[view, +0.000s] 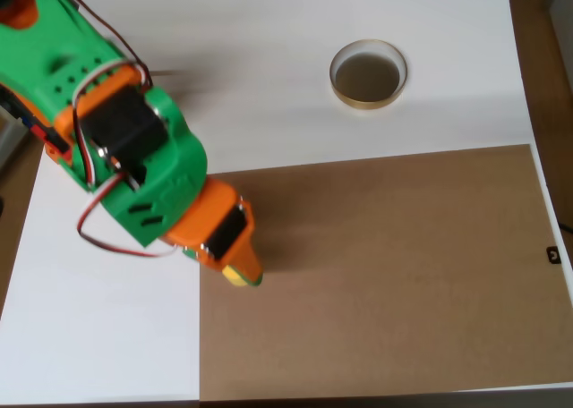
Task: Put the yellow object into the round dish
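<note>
Overhead view puts our claw (243, 274) low over the yellow object (235, 276) at the brown board's (403, 274) left edge; whether it grips we cannot tell. We judge the piece light, rigid, best pinched at its knob. Our arm reaches down-right, round dish (368, 74) well apart on the worktop (269, 68).

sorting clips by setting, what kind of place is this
Probably a hobby or lab bench: a green and orange robot arm over a white table, with a brown board and a round dish laid out.

Green/orange arm (134, 148) reaching down-right, fingers (243, 269) state unclear.
</note>
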`<state>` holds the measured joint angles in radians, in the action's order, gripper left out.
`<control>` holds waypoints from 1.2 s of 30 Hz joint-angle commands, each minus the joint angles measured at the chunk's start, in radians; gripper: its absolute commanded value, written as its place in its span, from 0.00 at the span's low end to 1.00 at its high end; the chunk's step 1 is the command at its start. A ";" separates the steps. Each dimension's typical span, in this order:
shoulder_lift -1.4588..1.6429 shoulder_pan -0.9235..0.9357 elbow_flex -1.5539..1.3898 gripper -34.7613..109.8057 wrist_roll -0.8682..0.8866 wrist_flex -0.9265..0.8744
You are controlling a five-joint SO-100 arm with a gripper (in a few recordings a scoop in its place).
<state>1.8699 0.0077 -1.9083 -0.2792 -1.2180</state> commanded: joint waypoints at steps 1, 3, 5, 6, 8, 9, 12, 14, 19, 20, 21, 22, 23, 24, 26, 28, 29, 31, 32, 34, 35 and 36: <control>0.169 -0.032 -0.040 0.24 -0.032 -0.023; 0.222 -0.063 -0.074 0.24 -0.046 -0.031; 0.275 -0.094 -0.104 0.24 -0.055 -0.041; 0.299 -0.106 -0.118 0.24 -0.058 -0.048; 0.337 -0.135 -0.137 0.24 -0.063 -0.064; 0.351 -0.153 -0.141 0.24 -0.064 -0.072; 0.376 -0.209 -0.143 0.24 -0.064 -0.103; 0.388 -0.253 -0.143 0.24 -0.064 -0.120; 0.408 -0.379 -0.133 0.24 -0.061 -0.166; 0.413 -0.405 -0.137 0.24 -0.061 -0.173; 0.416 -0.431 -0.137 0.24 -0.060 -0.179; 0.419 -0.456 -0.137 0.24 -0.060 -0.187; 0.419 -0.479 -0.138 0.24 -0.060 -0.193; 0.420 -0.502 -0.138 0.24 -0.063 -0.198; 0.422 -0.545 -0.138 0.24 -0.071 -0.206; 0.416 -0.591 -0.135 0.24 -0.074 -0.215; 0.410 -0.615 -0.132 0.24 -0.074 -0.219; 0.391 -0.660 -0.127 0.24 -0.074 -0.224; 0.380 -0.681 -0.124 0.24 -0.072 -0.225; 0.360 -0.723 -0.120 0.24 -0.067 -0.225; 0.353 -0.742 -0.120 0.24 -0.066 -0.225; 0.345 -0.762 -0.118 0.24 -0.064 -0.225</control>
<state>2.2120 -0.6918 -2.0571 -0.3375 -1.4281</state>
